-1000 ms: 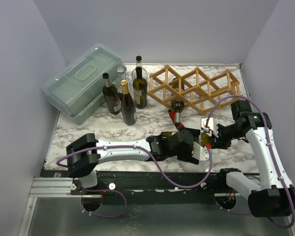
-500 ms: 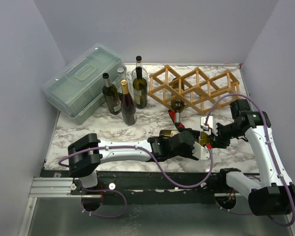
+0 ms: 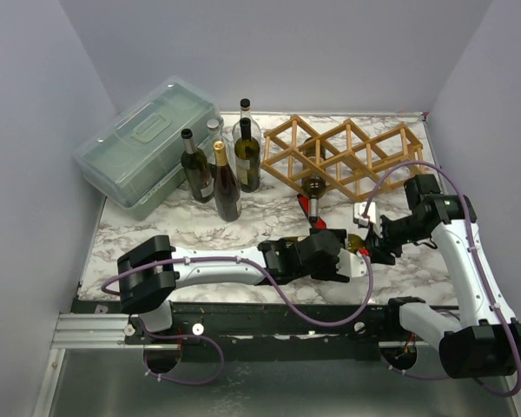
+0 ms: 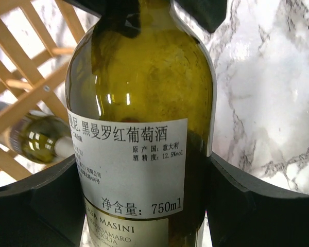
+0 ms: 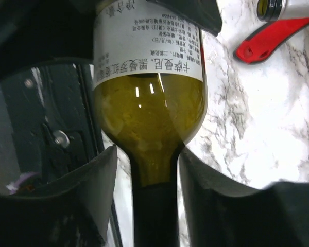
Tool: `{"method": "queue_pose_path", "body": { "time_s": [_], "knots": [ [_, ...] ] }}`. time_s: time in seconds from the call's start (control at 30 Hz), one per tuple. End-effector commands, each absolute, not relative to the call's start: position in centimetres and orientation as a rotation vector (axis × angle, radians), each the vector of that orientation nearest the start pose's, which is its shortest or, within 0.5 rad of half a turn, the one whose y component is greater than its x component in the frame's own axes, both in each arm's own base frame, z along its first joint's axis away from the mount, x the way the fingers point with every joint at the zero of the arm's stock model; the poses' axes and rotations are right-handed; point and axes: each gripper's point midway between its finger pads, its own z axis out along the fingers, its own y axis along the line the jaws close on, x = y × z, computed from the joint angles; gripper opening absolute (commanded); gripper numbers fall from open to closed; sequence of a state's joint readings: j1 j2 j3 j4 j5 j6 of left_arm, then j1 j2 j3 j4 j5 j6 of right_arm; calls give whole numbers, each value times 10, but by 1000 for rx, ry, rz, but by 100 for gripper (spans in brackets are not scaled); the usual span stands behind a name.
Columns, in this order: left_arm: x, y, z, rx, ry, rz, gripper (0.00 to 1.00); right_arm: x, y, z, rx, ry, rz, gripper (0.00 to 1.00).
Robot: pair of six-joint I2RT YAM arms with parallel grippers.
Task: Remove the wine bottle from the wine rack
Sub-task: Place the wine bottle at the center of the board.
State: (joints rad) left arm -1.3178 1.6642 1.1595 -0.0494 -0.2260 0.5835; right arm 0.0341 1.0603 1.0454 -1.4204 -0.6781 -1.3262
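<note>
- Because the wine bottle (image 4: 139, 103) is already out of the wine rack (image 3: 347, 156) and is held level near the front edge of the marble table (image 3: 156, 234), well apart from the wooden frame, the step in hand looks like passing it from the right gripper to the left.
- The left gripper (image 3: 332, 257) pinches the bottle's labelled body, clamped on either side of the glass.
- The right gripper (image 5: 152, 198) is opening around the slim neck just below the shoulder.
- The bottle is held well above the marble.
- To do this well, the left arm should hold still while the right lets go and draws back, so the glass is neither twisted nor stretched between the two grips.
- The neck is probably the more slippery hold, so the body grip should take the weight.
- A red-handled tool (image 5: 270, 38) lies just beyond the bottle, and a second bottle (image 3: 313, 184) lies in the rack with its neck pointing forward. Steer away from both.
</note>
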Motion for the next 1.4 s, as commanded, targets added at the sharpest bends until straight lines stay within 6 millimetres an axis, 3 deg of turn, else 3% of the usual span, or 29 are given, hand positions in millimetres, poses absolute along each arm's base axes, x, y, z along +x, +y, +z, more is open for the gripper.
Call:
{"method": "queue_pose_path", "body": {
  "time_s": [0.0, 0.07, 0.27, 0.63, 0.83, 1.07, 1.37],
  "knots": [
    [177, -438, 165, 1510, 1422, -323, 0, 150, 116, 181, -1566, 1825, 817, 60],
    [176, -440, 167, 1491, 1416, -345, 0, 150, 118, 180, -1558, 1820, 846, 68],
    [175, -435, 161, 1459, 1440, -373, 0, 152, 127, 185, -1513, 1798, 925, 79],
    [170, -407, 175, 1275, 1456, -509, 0, 190, 162, 261, -1219, 1697, 1169, 82],
    [167, -386, 181, 1145, 1466, -569, 0, 209, 171, 293, -1057, 1689, 1230, 82],
    [163, -367, 210, 883, 1430, -719, 0, 214, 178, 322, -937, 1676, 1325, 84],
    [166, -349, 246, 576, 1361, -897, 0, 208, 192, 325, -968, 1652, 1450, 88]
  ]
}}
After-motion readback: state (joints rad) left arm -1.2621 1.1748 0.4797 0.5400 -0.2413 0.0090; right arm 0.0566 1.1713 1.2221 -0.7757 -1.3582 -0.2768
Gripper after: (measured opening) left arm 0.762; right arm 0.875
